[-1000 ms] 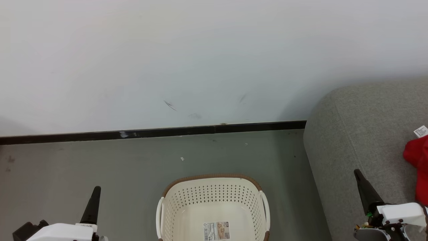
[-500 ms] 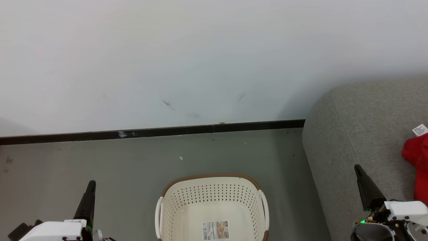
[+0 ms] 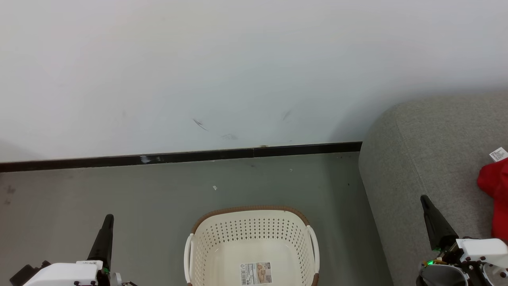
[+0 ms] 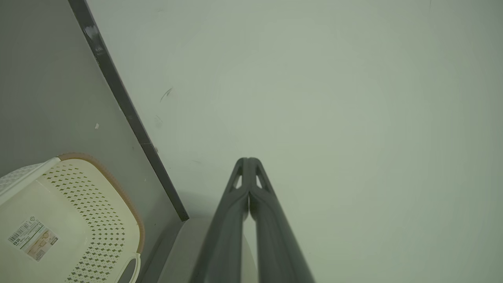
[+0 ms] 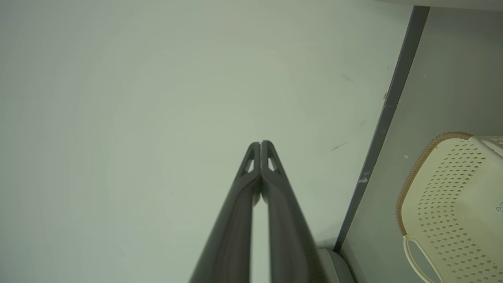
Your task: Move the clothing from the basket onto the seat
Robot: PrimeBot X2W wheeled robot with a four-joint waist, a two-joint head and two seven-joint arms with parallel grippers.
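The left fingers [image 4: 234, 220], long and dark, are pressed together at their tips with nothing between them. The right fingers [image 5: 239, 220] are closed the same way, holding nothing. Between the two arms, the oval cream-white perforated plastic basket [image 3: 254, 230] stands on the grey floor [image 3: 158, 190], its bottom label showing. The bright red soft clothing [image 3: 494, 186] lies on the large grey woven-fabric seat [image 3: 428, 159], well in from the seat's basket-side edge.

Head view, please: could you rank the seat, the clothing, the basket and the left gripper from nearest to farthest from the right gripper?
1. The seat, under the right gripper, at the right.
2. The clothing, just to its right, at the picture's edge.
3. The basket, lower centre, to its left.
4. The left gripper, far lower left.
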